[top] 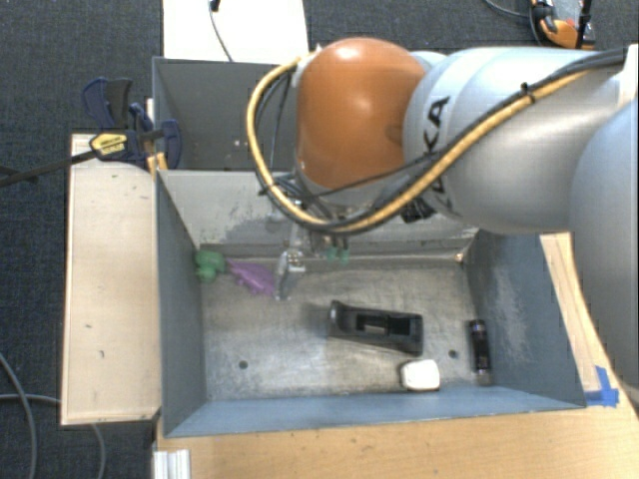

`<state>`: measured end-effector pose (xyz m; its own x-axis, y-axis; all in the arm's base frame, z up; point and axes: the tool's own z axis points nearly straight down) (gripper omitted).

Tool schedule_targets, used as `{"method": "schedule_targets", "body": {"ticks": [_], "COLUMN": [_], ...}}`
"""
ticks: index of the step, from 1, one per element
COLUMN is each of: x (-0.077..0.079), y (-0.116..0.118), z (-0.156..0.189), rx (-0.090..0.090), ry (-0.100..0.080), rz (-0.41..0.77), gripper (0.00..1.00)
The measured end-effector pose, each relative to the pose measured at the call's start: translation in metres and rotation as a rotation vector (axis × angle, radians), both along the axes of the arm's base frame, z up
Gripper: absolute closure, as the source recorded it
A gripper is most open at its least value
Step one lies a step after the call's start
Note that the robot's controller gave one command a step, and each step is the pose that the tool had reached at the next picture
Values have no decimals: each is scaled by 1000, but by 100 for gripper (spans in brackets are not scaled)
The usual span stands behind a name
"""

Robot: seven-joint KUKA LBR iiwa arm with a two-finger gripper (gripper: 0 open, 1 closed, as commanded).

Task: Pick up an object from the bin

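My gripper (pixel 289 270) hangs below the orange cover near the bin's back wall, left of centre; one metal fingertip shows. Just left of that fingertip lies a purple thing (pixel 252 276), and further left a small green thing (pixel 209 262) at the back left corner. Another small green piece (pixel 339 254) sits right of the gripper by the back wall. A black tape dispenser (pixel 376 328) lies on the floor in front of the gripper, to the right.
A white rounded piece (pixel 420 375) rests near the front wall. A slim black bar (pixel 479 347) lies at the right side. The arm and its orange cover hide much of the bin's back.
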<state>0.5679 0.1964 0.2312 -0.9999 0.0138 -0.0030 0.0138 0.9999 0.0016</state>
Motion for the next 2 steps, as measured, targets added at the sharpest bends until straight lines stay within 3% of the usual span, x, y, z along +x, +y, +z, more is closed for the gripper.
{"method": "schedule_targets", "body": {"ticks": [2], "x": [7], "y": [-1], "z": [-15], "rx": [3], "ry": [-6], "rz": [-71], "gripper": [0]}}
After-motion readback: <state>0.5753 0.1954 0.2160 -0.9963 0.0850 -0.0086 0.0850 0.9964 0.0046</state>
